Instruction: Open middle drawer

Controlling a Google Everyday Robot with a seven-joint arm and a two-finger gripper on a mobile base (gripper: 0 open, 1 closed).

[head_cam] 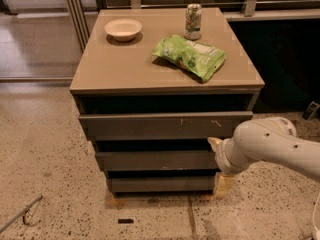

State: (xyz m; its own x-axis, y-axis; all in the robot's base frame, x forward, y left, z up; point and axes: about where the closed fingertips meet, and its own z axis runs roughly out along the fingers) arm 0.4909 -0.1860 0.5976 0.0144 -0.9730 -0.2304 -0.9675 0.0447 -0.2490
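Note:
The middle drawer (157, 160) is a long, flat, dark grey-brown front without a handle, between the scratched top front (165, 126) and the lowest front (160, 184). It looks shut, flush with the others. My gripper (220, 164) is at the right end of the middle drawer, on a white arm coming in from the right. One pale fingertip (214, 143) sits at the gap above the drawer front. The other finger (224, 185) hangs lower, by the bottom front's right end. The fingers stand apart and hold nothing.
On the cabinet top (120, 69) are a white bowl (123, 29), a green chip bag (190, 56) and a drink can (193, 21). The speckled floor (45, 159) surrounds the cabinet. A thin metal rod (20, 215) lies at the lower left.

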